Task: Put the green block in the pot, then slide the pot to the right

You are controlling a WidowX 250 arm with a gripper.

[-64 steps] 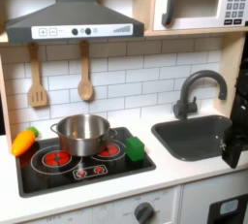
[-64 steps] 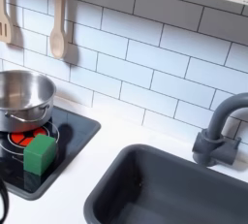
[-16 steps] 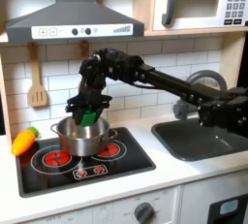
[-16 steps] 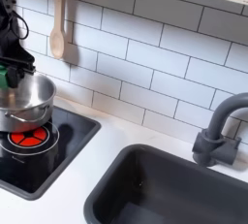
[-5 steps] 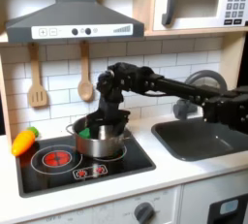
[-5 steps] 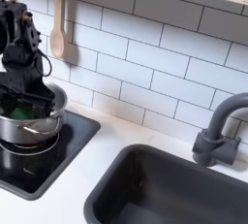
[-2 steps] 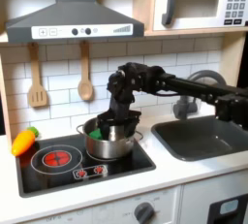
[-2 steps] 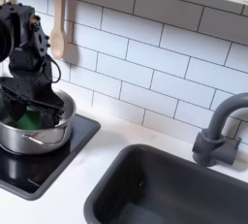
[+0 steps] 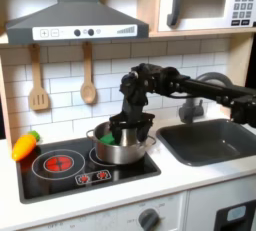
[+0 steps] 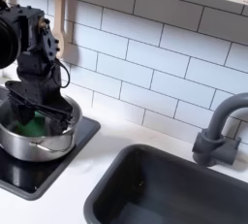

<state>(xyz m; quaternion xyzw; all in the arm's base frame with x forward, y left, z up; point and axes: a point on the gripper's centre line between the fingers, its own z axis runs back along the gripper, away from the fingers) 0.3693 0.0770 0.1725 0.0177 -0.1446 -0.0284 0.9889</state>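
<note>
In the first exterior view the pot (image 9: 122,145) has slid toward the sink (image 9: 205,140) and now sits on the stove's (image 9: 50,181) sink-side burner. The block (image 9: 106,137) lies inside it. The gripper (image 9: 128,127) is open inside the pot.

In the second exterior view the pot (image 10: 35,136) is at the stove edge (image 10: 68,150), with bare counter before the sink (image 10: 126,184).
</note>
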